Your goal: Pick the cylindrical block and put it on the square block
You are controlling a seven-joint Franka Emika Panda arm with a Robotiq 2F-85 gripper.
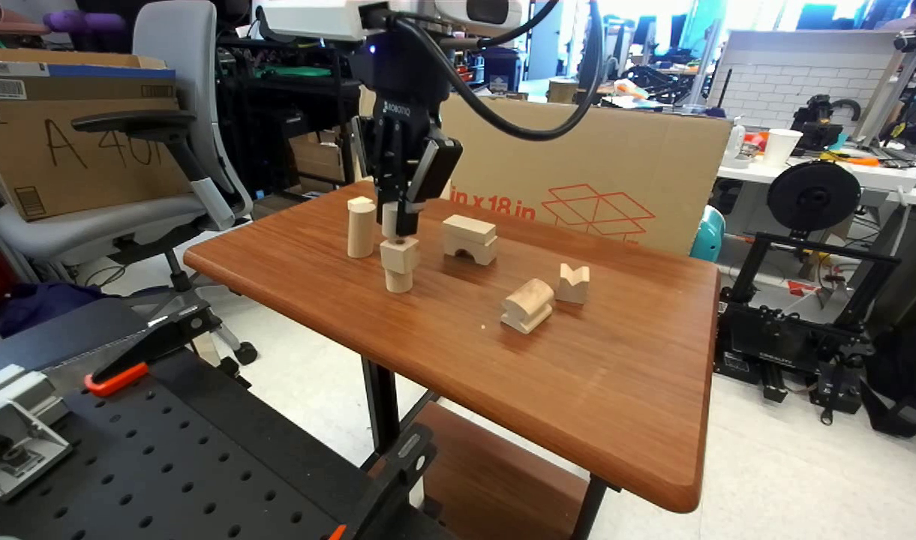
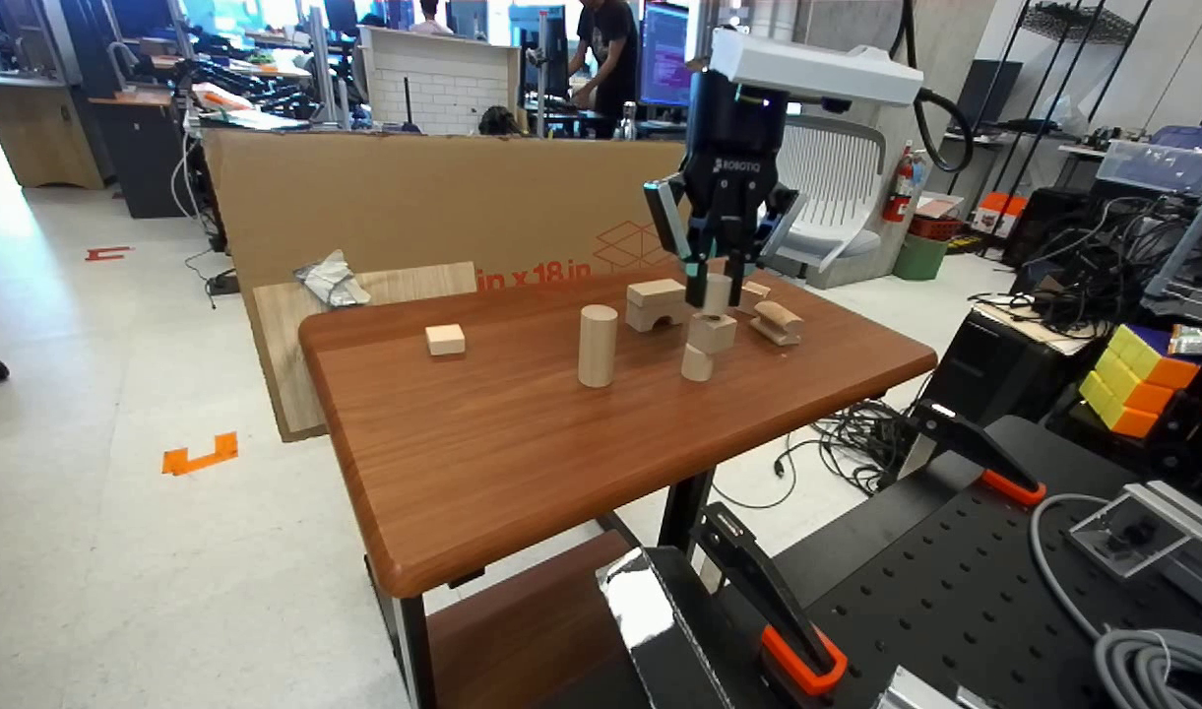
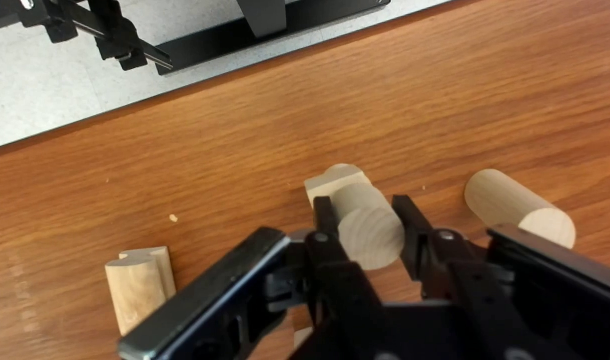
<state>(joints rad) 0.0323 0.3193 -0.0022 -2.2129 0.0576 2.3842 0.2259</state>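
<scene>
The gripper point(image 3: 364, 216) is closed as far as the cylindrical block point(image 3: 369, 239) permits: in the wrist view a fingertip bears on either flank, so the part is judged firmly held. The cylindrical block hangs between the fingertips, its long axis near upright in both exterior views. The controlling relation is vertical: the square block point(image 2: 712, 333) lies at 6 o'clock from the held part in an exterior view, and toward 11 o'clock in the wrist view. Whether the lower end touches the square block or stands just above it cannot be determined. The square block rests on a short round block point(image 2: 696, 366), set toward 7 o'clock beneath it; this narrow base may tip under side load. Recommended action: lower straight down if clearance remains, then release evenly. Avoid the tall cylinder point(image 3: 517, 206), standing near 3 o'clock in the wrist view.
</scene>
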